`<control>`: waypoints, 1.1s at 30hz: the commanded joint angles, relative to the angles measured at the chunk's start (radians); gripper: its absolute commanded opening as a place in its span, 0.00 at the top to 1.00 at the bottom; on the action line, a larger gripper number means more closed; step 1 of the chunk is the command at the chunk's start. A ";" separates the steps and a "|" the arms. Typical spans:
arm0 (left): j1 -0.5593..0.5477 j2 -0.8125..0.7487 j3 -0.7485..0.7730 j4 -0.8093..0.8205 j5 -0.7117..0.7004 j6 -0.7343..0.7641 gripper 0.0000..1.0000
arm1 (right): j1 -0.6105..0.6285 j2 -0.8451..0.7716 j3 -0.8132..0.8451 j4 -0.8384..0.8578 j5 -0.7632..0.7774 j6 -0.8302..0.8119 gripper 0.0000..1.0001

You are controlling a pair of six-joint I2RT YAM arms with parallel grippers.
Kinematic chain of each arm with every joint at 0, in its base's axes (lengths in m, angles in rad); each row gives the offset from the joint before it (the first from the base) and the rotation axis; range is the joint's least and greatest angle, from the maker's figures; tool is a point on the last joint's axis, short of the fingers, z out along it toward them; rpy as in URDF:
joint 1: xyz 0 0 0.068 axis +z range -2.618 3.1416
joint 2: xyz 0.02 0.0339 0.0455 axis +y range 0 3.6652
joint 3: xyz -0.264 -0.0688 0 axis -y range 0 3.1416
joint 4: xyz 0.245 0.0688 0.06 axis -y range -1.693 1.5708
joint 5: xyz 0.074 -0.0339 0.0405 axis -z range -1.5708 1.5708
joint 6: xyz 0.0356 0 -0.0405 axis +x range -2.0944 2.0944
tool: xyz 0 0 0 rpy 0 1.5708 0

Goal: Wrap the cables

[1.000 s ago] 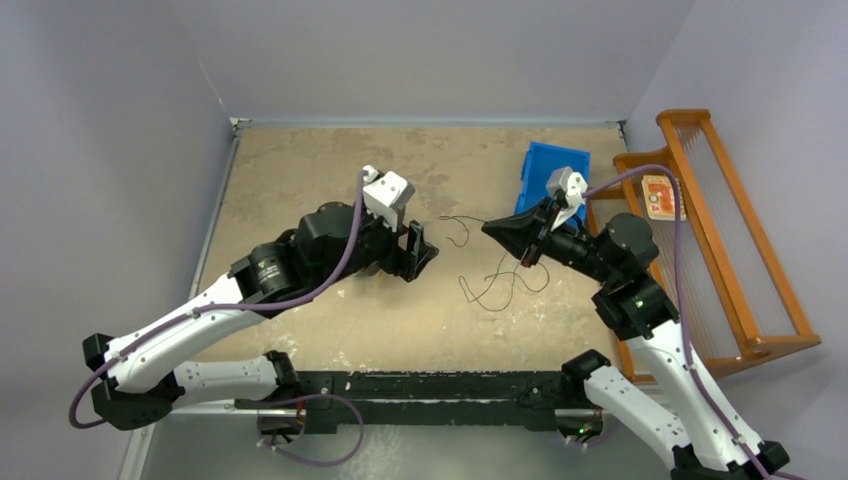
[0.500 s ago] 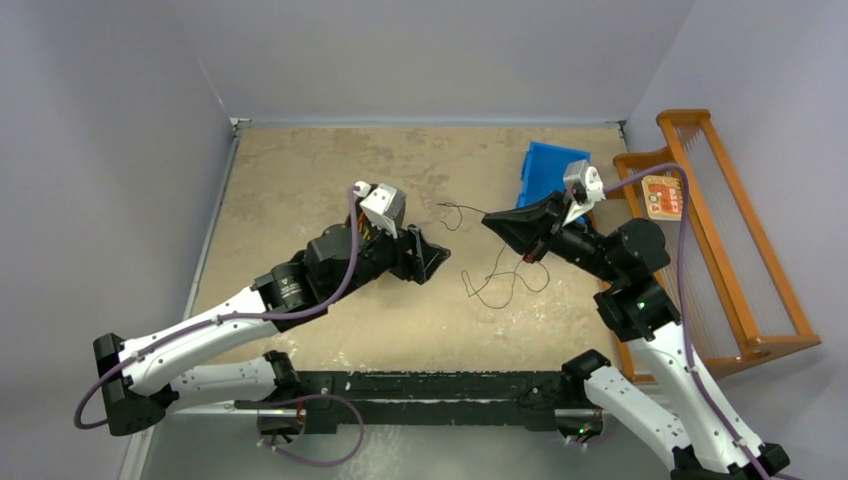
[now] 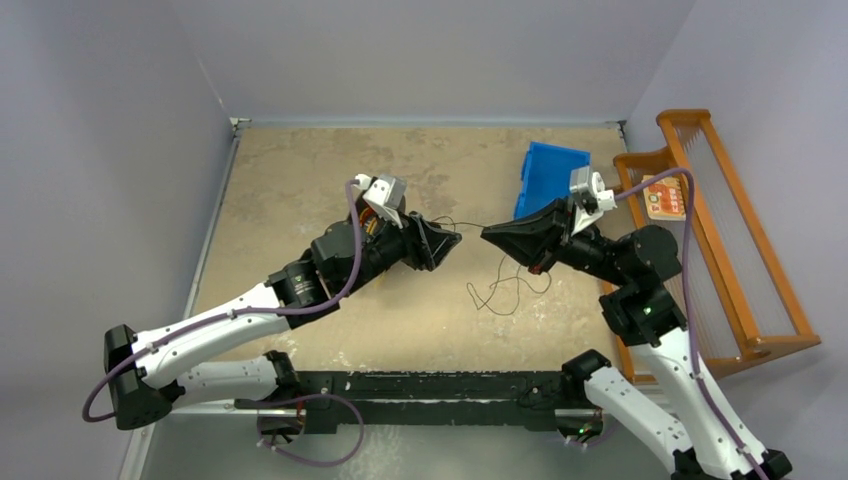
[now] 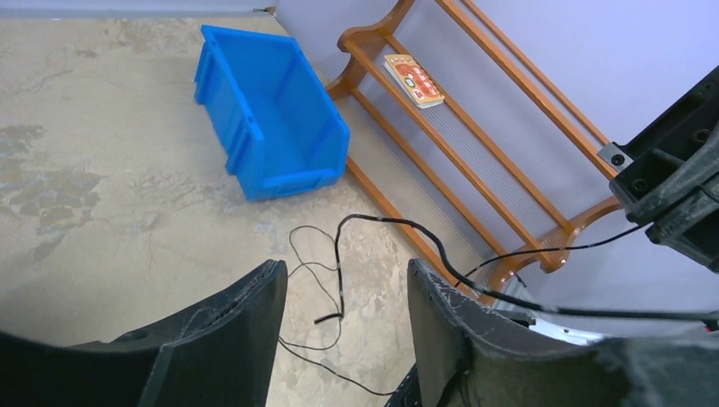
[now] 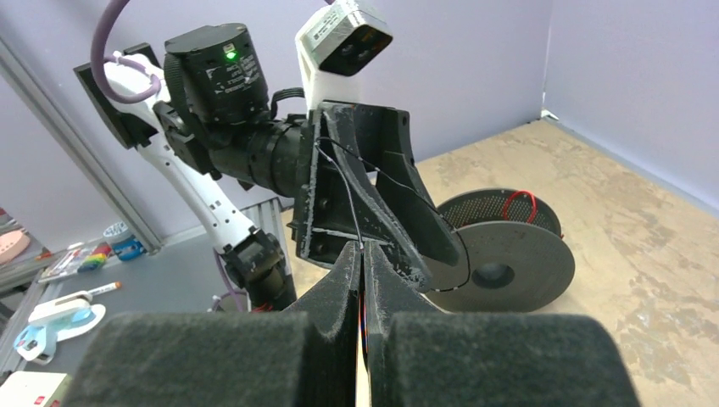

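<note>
A thin black cable [image 3: 505, 290] lies in loose loops on the table, and one strand rises to my right gripper [image 3: 487, 232]. That gripper [image 5: 362, 250] is shut on the cable [image 5: 348, 199]. From the pinch the strand runs up across the fingers of my left gripper [image 5: 356, 186], which faces it closely. My left gripper [image 4: 343, 280] is open, with a wide gap. The cable [image 4: 337, 263] hangs past this gap and crosses over its right finger [image 4: 449, 322]. A black spool [image 5: 509, 254] carrying red wire [image 5: 517, 203] stands on its edge behind the left gripper.
A blue bin [image 3: 548, 175] stands at the back right, beside a wooden rack [image 3: 720, 230] off the table's right edge. A small card [image 3: 662, 197] lies on the rack. The bin [image 4: 271, 110] and rack [image 4: 475, 144] also show ahead of the left wrist.
My left arm has swung right and forward until its gripper nearly meets the right one, and its jaws have narrowed a little. The right gripper has lifted slightly.
</note>
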 commanded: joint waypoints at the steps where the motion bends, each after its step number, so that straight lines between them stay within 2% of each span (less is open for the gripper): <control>1: -0.001 0.000 0.024 0.072 0.015 -0.003 0.49 | 0.002 -0.021 0.043 0.050 -0.042 0.020 1.00; 16: -0.001 0.000 0.028 0.038 0.041 -0.009 0.65 | 0.001 -0.028 0.083 0.038 -0.025 0.014 1.00; 33: -0.001 -0.010 0.027 0.053 0.070 -0.009 0.67 | 0.002 -0.029 0.069 0.019 -0.020 0.004 1.00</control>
